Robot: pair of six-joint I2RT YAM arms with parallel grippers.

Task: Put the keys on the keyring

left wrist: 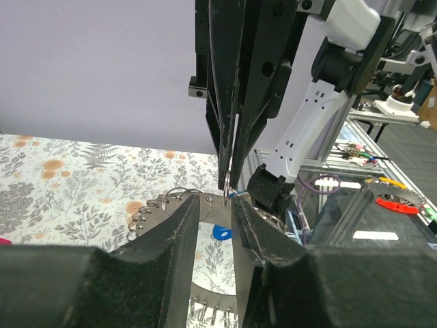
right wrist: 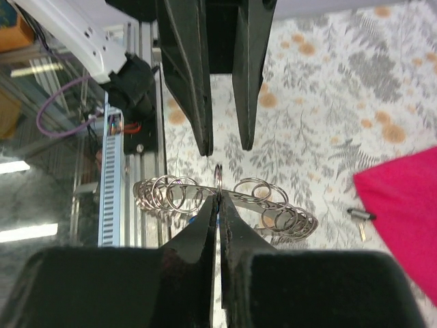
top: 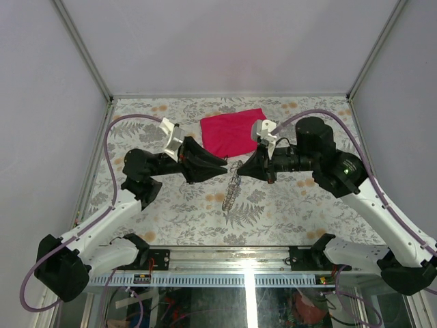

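We begin at the left of the top view, where the left gripper (left wrist: 214, 205) reaches toward the middle of the desk (right wrist: 328, 89). Its two fingers stand apart with a clear gap between them and hold nothing. Just to the right of it, in the centre of the frame, is the keyring (right wrist: 218, 176). It is raised above the desk, between the tips of the two arms. In both wrist views we see it on edge, as one thin upright line, so its flat face lies along the line that joins the two grippers and its free rim points to the left gripper. A bunch of smaller rings (right wrist: 273, 205) hangs under it, and in the top view the bunch goes down toward the lower middle of the frame. To the right of that, the right gripper (right wrist: 218, 198) is closed on the keyring and pinches its flat sides at the rim. Both arms are very near, but only the right one touches it. In the left wrist view the ring's edge is not in the middle of the open gap but closer to the right-hand finger. We judge therefore that the left gripper needs a small sideways correction before it can close on the free rim. Far right in the right wrist view lies a red cloth (right wrist: 403, 212), and just beside it a small dark thing (right wrist: 360, 215), perhaps a key, but we cannot tell.
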